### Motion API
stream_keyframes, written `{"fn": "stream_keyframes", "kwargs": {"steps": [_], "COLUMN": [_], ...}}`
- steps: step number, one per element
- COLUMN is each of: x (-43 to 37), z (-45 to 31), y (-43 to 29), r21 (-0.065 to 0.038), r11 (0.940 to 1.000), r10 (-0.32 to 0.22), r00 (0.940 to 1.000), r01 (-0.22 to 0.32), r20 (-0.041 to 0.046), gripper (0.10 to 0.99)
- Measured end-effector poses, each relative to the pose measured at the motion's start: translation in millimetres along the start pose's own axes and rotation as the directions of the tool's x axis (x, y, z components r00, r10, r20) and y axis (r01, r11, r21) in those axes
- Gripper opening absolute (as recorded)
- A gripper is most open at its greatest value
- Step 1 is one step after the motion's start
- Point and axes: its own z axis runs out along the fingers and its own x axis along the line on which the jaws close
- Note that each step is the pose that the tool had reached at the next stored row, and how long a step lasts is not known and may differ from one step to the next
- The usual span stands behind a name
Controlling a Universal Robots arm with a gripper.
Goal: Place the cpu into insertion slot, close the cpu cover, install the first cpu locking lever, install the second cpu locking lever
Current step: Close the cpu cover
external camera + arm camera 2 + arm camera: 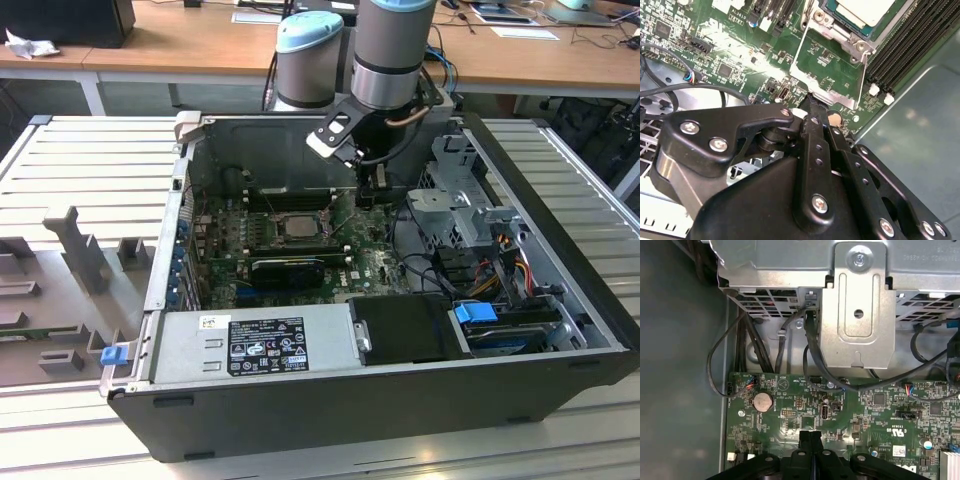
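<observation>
on the green board (830,65): cpu (860,11) seated in insertion slot (837,30); judged light, thin, stiff, fragile beneath; best held by opposite edges; gripper (811,102) near it, fingers (813,131) together, holding nothing

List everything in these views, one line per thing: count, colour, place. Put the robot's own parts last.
computer case: one, black, open, on the ribbed grey table
circuit board: one, green, on the case floor
cpu: one, silvery, sitting in the insertion slot
power supply: one, grey, along the case's near side
drive cage: one, silver, at the exterior view's right of the board
coin battery: one, silver, on the board
cables: several, black, running from cage to board
arm: one, grey, above the case
gripper: one, black, shut, low over the board at the exterior view's right of the cpu
</observation>
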Motion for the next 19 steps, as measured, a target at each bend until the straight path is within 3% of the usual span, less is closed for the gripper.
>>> {"fn": "stream_keyframes", "kwargs": {"steps": [19], "x": [0.5], "z": [-0.6], "y": [-13.3], "r21": [0.0], "r11": [1.0], "r10": [0.0], "r00": [1.0], "r01": [0.0], "r20": [0.0001], "gripper": [0.106]}}
